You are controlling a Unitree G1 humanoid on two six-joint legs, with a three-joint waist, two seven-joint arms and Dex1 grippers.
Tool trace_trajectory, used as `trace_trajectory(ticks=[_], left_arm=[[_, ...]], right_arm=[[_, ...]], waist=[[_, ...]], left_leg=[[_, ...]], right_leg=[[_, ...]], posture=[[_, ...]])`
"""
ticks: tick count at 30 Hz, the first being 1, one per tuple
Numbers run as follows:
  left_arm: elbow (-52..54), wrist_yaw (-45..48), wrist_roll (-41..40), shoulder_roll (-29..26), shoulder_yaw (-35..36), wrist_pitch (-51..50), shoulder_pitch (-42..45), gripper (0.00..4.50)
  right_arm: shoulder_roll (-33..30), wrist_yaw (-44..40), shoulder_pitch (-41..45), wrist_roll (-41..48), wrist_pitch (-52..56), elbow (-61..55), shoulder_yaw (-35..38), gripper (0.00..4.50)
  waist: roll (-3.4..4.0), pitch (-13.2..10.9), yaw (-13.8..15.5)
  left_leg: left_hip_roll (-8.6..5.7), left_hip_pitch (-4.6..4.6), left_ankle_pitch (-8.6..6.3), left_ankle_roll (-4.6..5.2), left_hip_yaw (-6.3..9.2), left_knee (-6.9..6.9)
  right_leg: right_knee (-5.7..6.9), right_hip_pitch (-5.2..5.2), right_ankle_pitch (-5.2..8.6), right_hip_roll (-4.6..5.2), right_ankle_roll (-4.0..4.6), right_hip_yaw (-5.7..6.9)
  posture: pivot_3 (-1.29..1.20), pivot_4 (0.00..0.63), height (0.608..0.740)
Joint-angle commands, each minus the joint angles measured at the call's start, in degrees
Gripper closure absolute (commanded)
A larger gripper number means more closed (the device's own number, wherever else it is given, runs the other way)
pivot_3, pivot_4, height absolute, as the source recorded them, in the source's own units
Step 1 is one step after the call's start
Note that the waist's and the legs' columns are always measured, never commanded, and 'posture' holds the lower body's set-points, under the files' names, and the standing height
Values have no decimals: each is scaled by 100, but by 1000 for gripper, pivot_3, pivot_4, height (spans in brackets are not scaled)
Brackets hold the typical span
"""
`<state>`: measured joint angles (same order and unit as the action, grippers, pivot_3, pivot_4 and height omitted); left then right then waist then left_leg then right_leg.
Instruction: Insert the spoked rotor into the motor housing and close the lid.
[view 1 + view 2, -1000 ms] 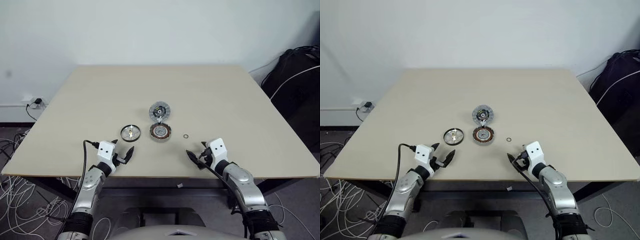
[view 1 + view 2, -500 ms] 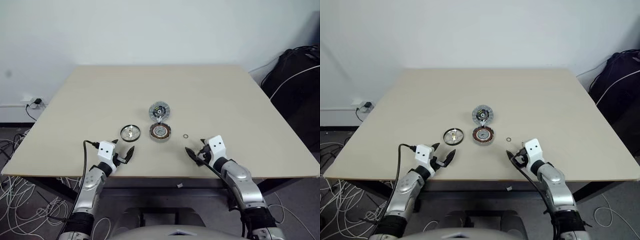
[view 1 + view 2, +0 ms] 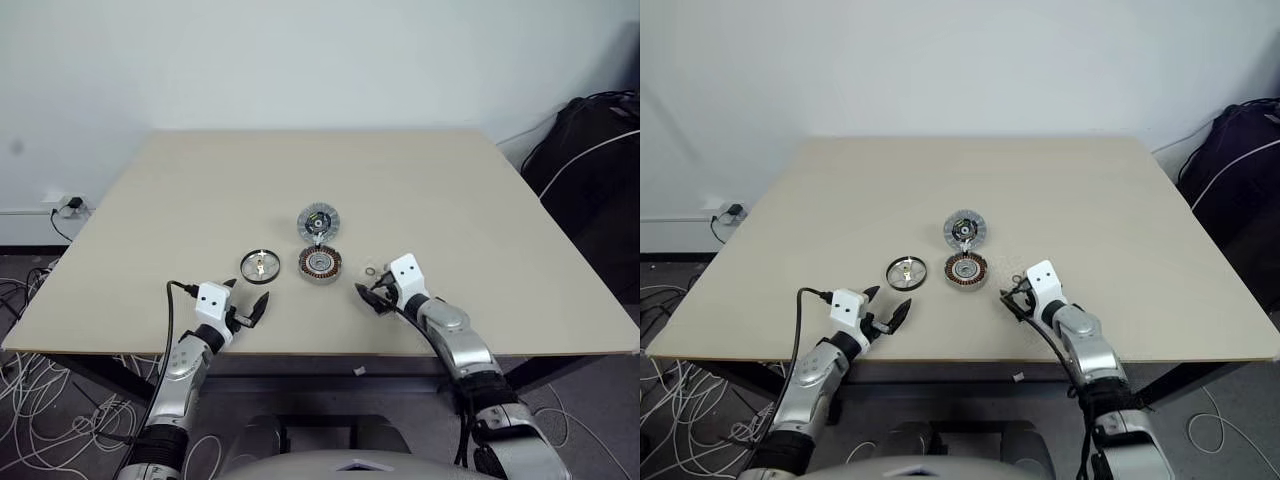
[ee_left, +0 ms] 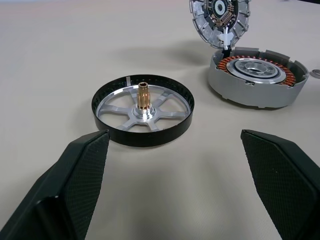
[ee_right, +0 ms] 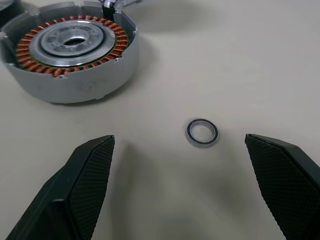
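The spoked rotor (image 3: 260, 266), a dark-rimmed ring with pale spokes and a brass hub, lies flat on the table left of the motor housing (image 3: 320, 263). The housing's copper windings face up (image 5: 70, 55). Its ribbed silver lid (image 3: 318, 221) stands tilted open at the housing's far edge. My left gripper (image 3: 246, 298) is open near the front edge, just short of the rotor (image 4: 142, 110), with nothing between its fingers. My right gripper (image 3: 367, 293) is open and empty, to the right of the housing.
A tiny metal washer ring (image 5: 202, 133) lies on the table (image 3: 300, 170) right of the housing, just beyond my right gripper. A black bag (image 3: 590, 170) stands past the table's right edge. Cables lie on the floor at the left (image 3: 30, 400).
My right gripper has moved forward and to the left, closer to the washer ring and the housing. The left gripper and the parts have stayed put.
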<state>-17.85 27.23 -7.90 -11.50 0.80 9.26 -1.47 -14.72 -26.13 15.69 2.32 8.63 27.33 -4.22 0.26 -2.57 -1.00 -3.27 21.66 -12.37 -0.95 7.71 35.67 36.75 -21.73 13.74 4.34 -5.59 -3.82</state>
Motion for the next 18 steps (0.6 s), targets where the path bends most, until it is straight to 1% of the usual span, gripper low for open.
trace_trajectory(ticks=[1, 6, 18], left_arm=[[221, -45, -66, -2, 67, 42, 55, 49], [223, -54, -66, -4, 71, 40, 60, 49], [320, -80, -66, -2, 35, -13, 32, 49]], right_arm=[[77, 53, 392, 5, -202, 308, 82, 0], [116, 104, 807, 5, -414, 1052, 156, 0], [242, 38, 1179, -52, -736, 1970, 63, 0]], waist=[[0, 0, -12], [1, 1, -58], [4, 3, -141]], left_leg=[[0, 0, 0, 0, 0, 0], [0, -2, 1, 1, 0, 0], [0, -13, 2, 2, 3, 1]], right_leg=[[0, 0, 0, 0, 0, 0], [2, 4, -1, -1, 0, 0], [7, 14, -1, -2, 0, -1]], posture=[[0, 0, 740], [0, 0, 740], [0, 0, 740]])
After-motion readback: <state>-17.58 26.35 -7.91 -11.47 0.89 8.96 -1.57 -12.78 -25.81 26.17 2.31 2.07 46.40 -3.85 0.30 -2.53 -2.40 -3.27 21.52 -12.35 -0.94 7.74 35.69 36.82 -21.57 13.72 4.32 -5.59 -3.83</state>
